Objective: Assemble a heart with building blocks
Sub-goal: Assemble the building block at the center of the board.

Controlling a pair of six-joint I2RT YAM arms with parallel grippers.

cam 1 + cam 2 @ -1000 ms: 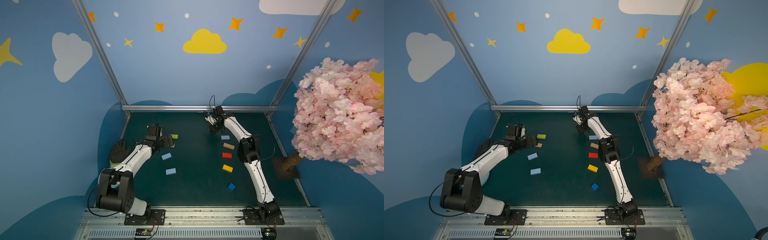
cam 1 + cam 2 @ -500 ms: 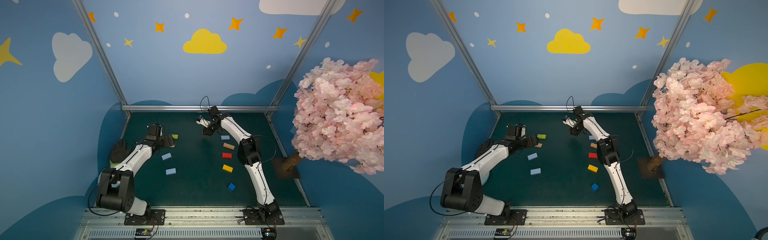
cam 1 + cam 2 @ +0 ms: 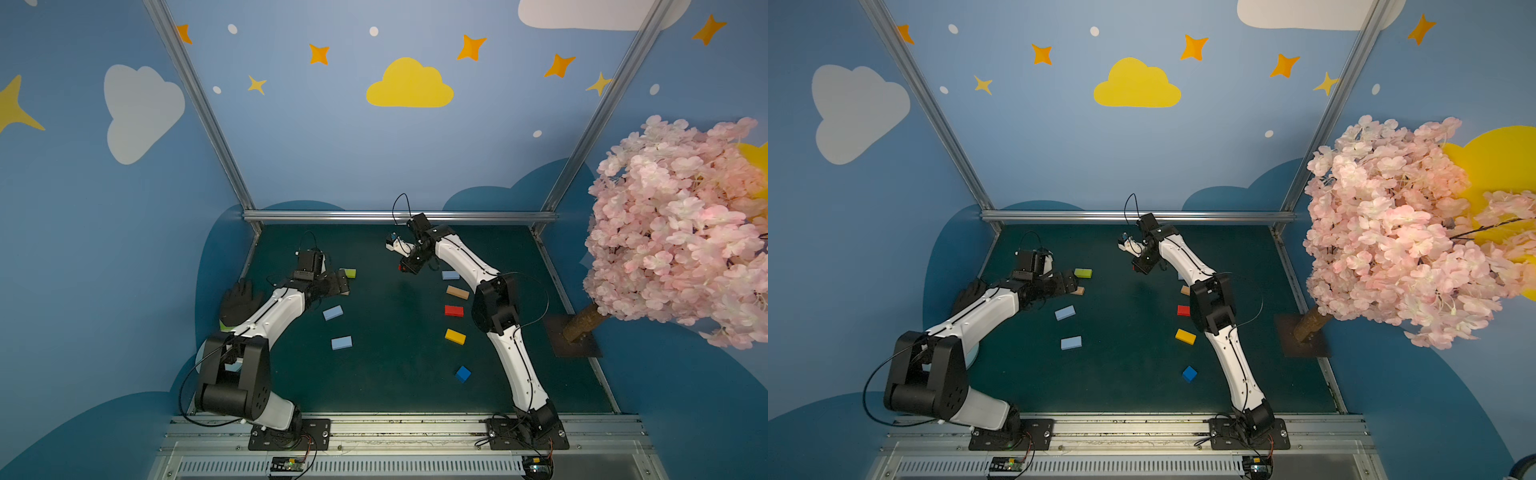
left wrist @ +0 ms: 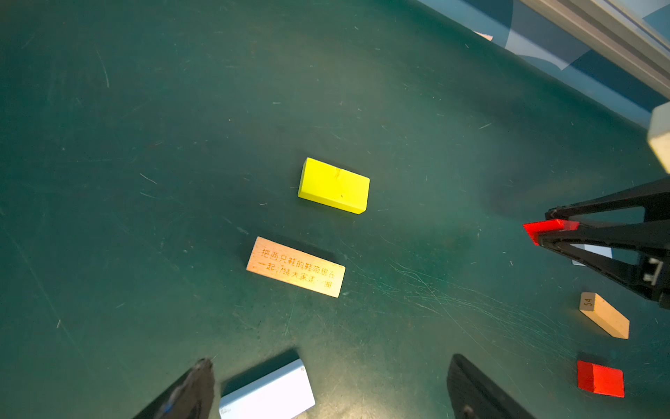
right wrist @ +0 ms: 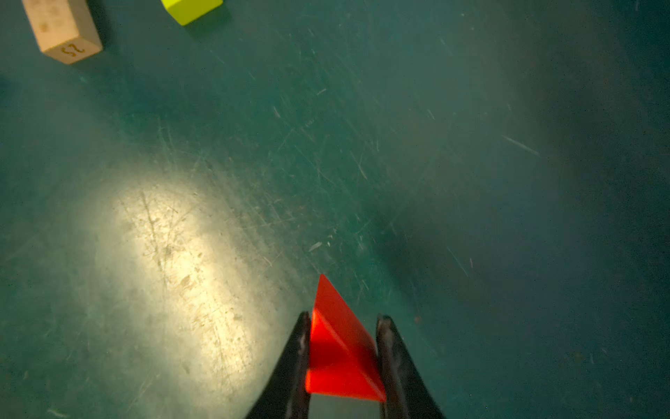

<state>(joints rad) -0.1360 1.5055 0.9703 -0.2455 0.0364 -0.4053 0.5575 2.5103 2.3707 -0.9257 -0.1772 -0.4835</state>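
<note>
The building blocks lie apart on the green mat [image 3: 395, 365] in two loose rows, not joined into a heart. On the left are a lime block [image 3: 348, 273], a tan block [image 4: 295, 271] and two light blue blocks [image 3: 332, 312] [image 3: 341, 342]. On the right are light blue [image 3: 450, 274], tan [image 3: 457, 292], red [image 3: 454, 310] and yellow [image 3: 455, 336] blocks and a dark blue cube [image 3: 462, 373]. My right gripper [image 5: 344, 316] is shut on the red wedge [image 5: 340, 348], held above the mat at mid-back. My left gripper [image 4: 330, 362] stands open near the tan block on the left.
A metal rail [image 3: 399, 216] bounds the back of the mat, and blue walls close both sides. A pink blossom tree [image 3: 681, 232] on a brown base [image 3: 573, 340] stands just off the right edge. A dark glove [image 3: 239, 299] lies by the left arm.
My right gripper has carried the red wedge leftward from above the right row toward the middle back of the mat. The left arm and the blocks have not moved.
</note>
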